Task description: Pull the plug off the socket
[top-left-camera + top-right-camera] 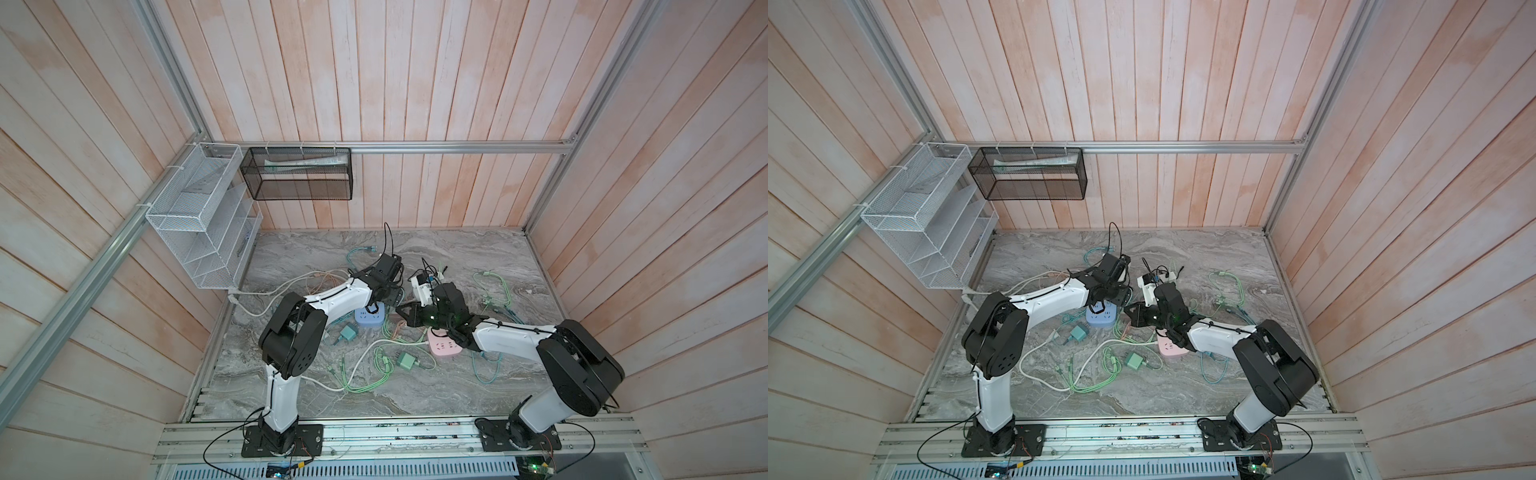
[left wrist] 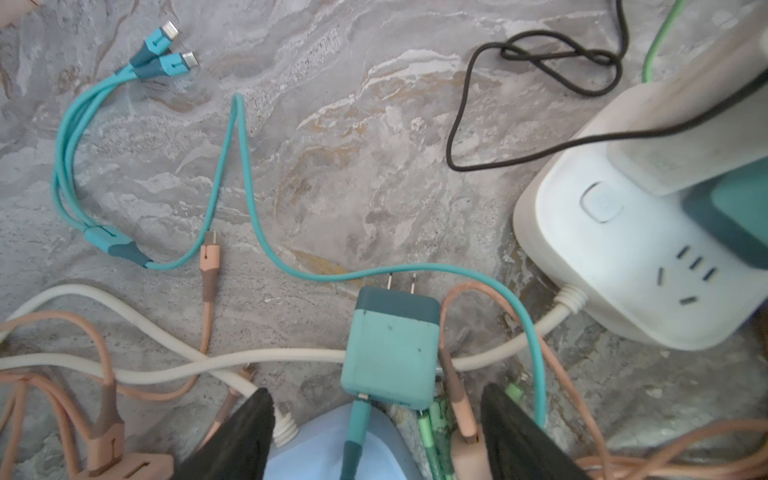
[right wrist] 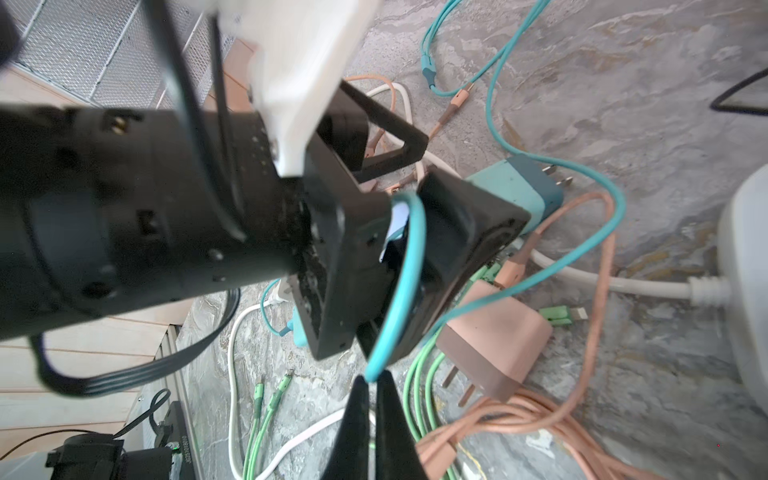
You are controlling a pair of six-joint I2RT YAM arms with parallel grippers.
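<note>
The teal plug (image 2: pixel 392 349) lies flat, unplugged, its two prongs bare and pointing away from the blue socket (image 2: pixel 307 457) just beside its cabled end

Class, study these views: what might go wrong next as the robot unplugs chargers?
1. The right gripper, shut on the teal cable, may snag it: the cable arcs across the open left gripper.
2. Pulling that cable could drag the unplugged charger into the tangled pink cables.
3. A plug sits in the white strip, which may lift if pulled.
</note>
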